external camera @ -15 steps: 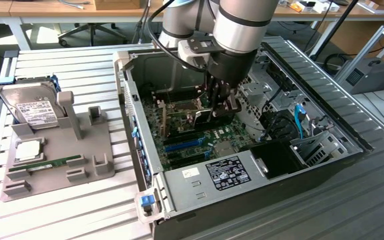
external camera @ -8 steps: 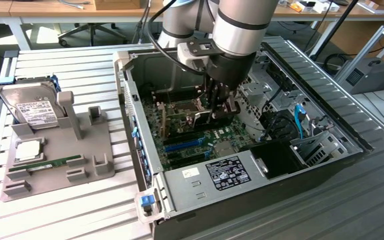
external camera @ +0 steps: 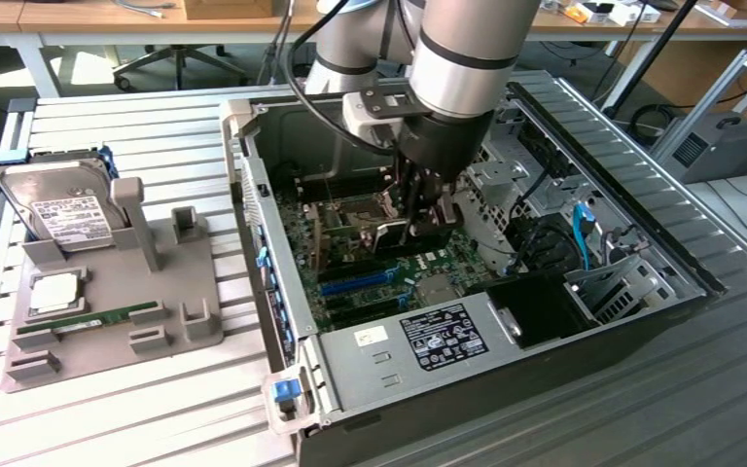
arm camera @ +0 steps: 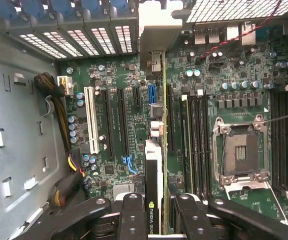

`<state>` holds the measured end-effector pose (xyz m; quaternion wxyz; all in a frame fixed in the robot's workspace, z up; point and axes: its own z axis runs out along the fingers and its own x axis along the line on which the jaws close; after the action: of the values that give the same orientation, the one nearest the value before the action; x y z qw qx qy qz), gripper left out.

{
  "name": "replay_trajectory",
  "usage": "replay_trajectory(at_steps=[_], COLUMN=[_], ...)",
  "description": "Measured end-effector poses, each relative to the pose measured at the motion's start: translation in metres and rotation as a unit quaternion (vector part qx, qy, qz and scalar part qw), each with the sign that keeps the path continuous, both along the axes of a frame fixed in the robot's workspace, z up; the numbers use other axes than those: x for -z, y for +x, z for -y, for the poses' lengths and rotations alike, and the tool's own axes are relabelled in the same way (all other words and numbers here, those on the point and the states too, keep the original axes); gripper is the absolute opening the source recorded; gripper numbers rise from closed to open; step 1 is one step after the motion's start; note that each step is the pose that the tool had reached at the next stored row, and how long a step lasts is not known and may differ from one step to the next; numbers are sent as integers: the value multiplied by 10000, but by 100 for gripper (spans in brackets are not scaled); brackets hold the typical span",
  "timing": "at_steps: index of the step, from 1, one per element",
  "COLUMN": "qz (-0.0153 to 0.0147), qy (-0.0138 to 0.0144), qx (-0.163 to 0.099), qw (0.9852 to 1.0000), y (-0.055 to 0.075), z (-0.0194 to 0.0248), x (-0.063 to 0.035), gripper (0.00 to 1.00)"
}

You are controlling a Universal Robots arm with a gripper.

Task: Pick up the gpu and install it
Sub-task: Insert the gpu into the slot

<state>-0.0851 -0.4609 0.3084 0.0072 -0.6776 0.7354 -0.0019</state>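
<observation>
The gpu [arm camera: 153, 165] is a thin dark card seen edge-on, with its silver bracket [arm camera: 156, 40] at the end near the case's rear slot openings. My gripper [arm camera: 156, 212] is shut on it, one finger [arm camera: 133, 215] on each side. In the exterior view the gripper [external camera: 426, 209] is down inside the open computer case [external camera: 478, 341], holding the gpu [external camera: 415, 235] upright over the motherboard [external camera: 347, 258]. The card lines up beside a long black expansion slot [arm camera: 171, 120]. Whether its edge touches a slot I cannot tell.
A CPU socket [arm camera: 241, 152], black memory slots [arm camera: 198, 145] and a white slot [arm camera: 90, 120] lie on the board. A cable bundle [arm camera: 59, 105] runs along the case wall. On the exterior view's left, a grey holder [external camera: 114, 292] carries a hard drive [external camera: 69, 209] and a green RAM stick [external camera: 101, 316].
</observation>
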Motion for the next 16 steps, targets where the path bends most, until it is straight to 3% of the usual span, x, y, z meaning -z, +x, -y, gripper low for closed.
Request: replay_trajectory(at_steps=[5,16], qz=[0,0], qy=[0,0], qx=[0,0], qw=[10000,10000], y=[-3,-3], z=[0,0], x=[54,56], gripper=[27,27])
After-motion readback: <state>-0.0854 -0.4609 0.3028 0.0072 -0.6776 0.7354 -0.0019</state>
